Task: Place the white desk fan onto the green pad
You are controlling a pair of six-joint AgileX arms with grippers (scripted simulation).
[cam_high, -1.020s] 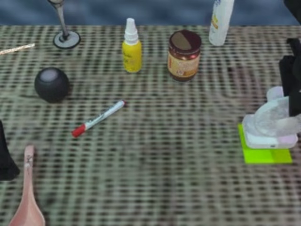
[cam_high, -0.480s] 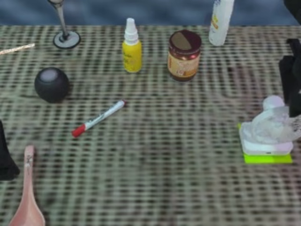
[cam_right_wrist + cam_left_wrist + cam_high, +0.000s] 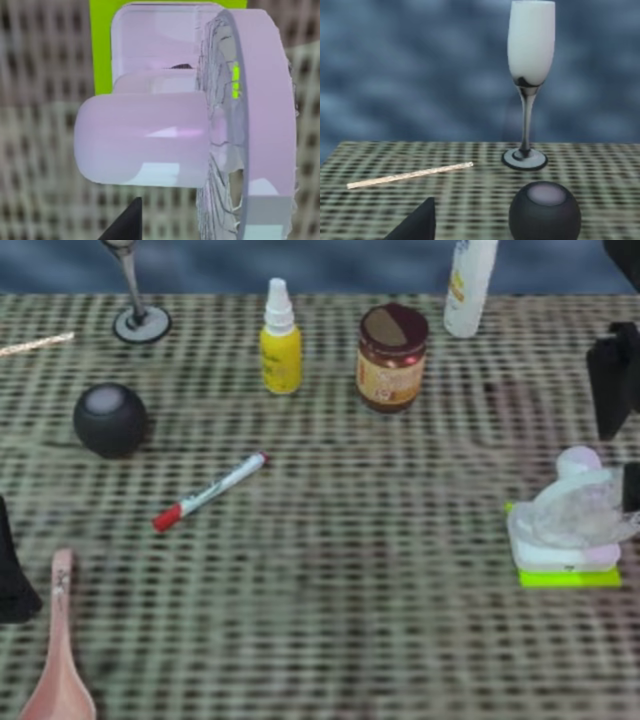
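Now you can see the white desk fan (image 3: 572,520) standing on the green pad (image 3: 570,578) near the right edge of the surface (image 3: 380,580); its base covers most of the pad, leaving a lime strip at the near side. Your right claw (image 3: 622,390) sits just beyond the fan, apart from it, holding nothing; whether its fingers are spread you cannot tell. From the right wrist, the fan's motor housing (image 3: 142,137) and grille fill the frame. Your left claw (image 3: 12,570) is parked at the left edge, by the pink spoon (image 3: 58,660) and dark ball (image 3: 110,419).
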